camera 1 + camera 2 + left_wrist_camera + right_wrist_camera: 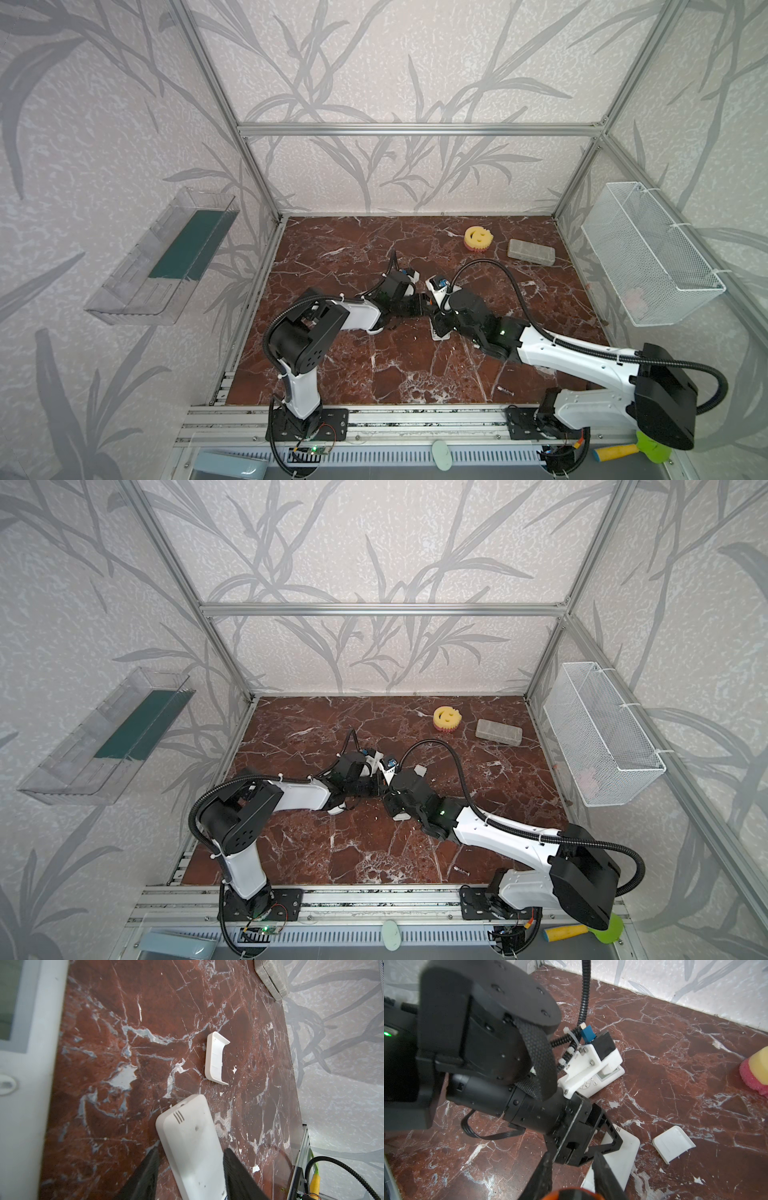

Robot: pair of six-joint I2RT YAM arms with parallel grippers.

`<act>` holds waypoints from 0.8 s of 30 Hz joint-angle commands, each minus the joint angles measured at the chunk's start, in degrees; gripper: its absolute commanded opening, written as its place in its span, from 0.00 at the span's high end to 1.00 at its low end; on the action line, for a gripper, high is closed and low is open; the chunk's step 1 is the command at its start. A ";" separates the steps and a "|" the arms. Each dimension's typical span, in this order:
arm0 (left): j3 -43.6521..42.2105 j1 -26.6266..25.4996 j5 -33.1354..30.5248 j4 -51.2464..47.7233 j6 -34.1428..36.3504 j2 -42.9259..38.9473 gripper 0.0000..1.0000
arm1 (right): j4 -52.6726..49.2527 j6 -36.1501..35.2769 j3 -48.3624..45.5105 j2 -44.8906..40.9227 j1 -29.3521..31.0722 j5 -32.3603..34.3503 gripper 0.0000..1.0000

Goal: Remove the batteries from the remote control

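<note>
Straddled white plastic remote (187,1130) with left gripper (191,1149), grip unclear. Clenched orange-handled screwdriver (571,1194) in right gripper (573,1155) over the remote, beside the left gripper.

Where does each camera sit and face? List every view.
Top views: high above the front rail, looking down on the marble table; left arm and right arm show.
Left wrist: on that arm, facing the remote control; left tool shows.
Right wrist: on that arm, facing the left arm's wrist; right tool shows.
Shared: both wrist views show the battery cover.
</note>
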 commanded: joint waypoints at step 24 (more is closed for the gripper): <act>-0.55 -0.56 0.60 -1.03 -0.89 1.27 0.51 | -1.32 -7.79 2.66 4.20 2.54 3.32 1.00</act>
